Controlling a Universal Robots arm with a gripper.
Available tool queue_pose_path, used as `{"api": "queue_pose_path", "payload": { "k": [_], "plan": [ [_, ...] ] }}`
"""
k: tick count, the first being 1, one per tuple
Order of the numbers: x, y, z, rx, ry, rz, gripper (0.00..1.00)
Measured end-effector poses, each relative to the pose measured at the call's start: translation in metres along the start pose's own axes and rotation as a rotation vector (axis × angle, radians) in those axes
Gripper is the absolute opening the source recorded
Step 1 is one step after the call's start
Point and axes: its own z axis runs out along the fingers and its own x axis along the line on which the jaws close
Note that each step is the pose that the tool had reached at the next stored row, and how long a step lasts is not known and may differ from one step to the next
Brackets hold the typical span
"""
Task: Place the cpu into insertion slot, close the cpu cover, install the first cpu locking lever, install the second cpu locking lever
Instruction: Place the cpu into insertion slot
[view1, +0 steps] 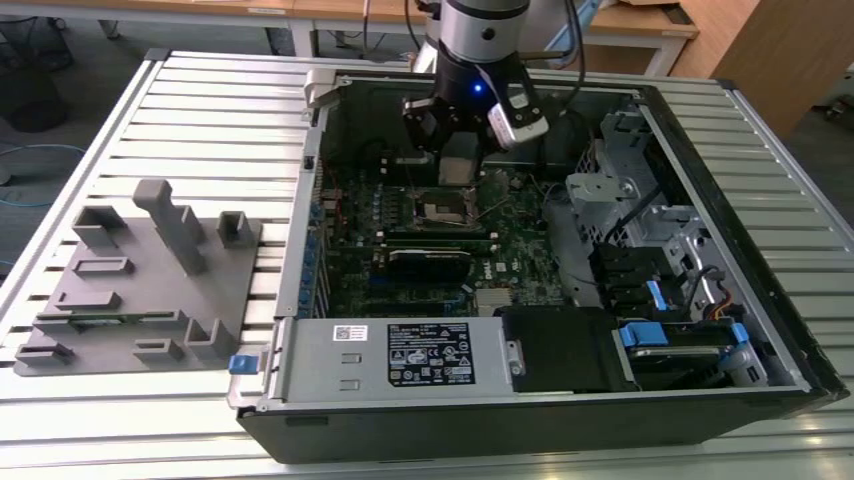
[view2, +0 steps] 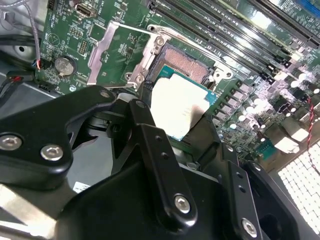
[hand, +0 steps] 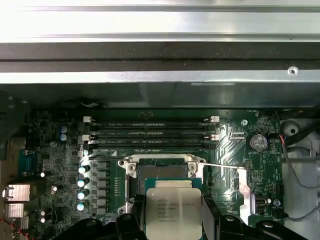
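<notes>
Pinches the cpu (hand: 173, 205) between the fingers of the end effector (hand: 173, 221), close above the insertion slot (hand: 162, 170), with the cpu cover (view2: 97, 50) swung open alongside.

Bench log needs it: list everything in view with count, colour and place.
insertion slot: one, black, silvery rim, on the green board
cpu: one, grey-topped, held above the slot
cpu cover: one, silvery, open beside the slot
memory slots: several, black, alongside the slot
table: one, silvery slats
case: one, black, on the table
power supply box: one, grey, at the case's edge
fixture: one, grey, on the table, exterior view's left
arm: one, silvery, over the case
gripper: one, black, shut on the cpu
</notes>
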Motion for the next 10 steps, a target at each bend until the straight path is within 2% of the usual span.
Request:
{"api": "queue_pose_path", "payload": {
  "k": [3,10],
  "plan": [
    [0.0001,-0.0002,0.002,0.0006,-0.002,0.022,0.54],
    [0.0002,-0.0004,0.0047,0.0036,-0.0129,0.147,0.54]
  ]
}}
